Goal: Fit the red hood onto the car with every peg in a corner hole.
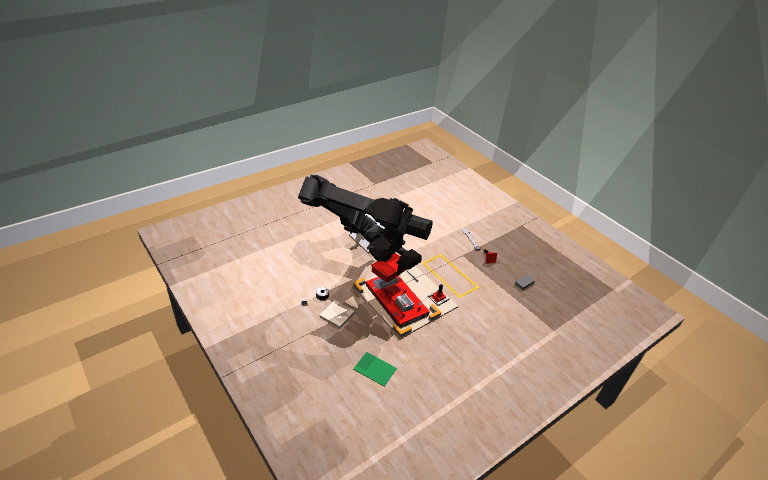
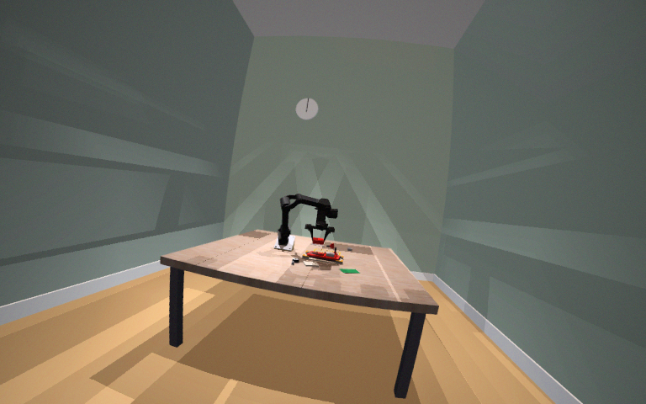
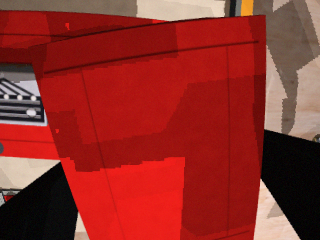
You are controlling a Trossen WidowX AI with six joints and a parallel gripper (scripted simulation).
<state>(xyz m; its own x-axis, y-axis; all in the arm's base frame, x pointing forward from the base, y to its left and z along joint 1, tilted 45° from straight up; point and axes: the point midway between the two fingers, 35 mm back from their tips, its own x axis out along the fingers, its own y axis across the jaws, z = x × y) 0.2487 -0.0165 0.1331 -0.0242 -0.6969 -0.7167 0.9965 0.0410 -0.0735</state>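
Gripping the red hood (image 3: pixel 160 140) between its jaws, the gripper (image 1: pixel 390 261) holds it in the air over the far end of the chassis (image 1: pixel 399 305). The chassis sits in its jig (image 1: pixel 433 313) on the table (image 1: pixel 566 362), with the engine (image 1: pixel 403 300) exposed.

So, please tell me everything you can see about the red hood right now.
The hood is a glossy red shell, plastic by the look, with a flat roof crossed by thin panel lines. The black fingers clamp its two sides. It hangs slightly tilted above the rear end of the car, not yet seated on the deck. Its corner holes and the pegs do not show from here.
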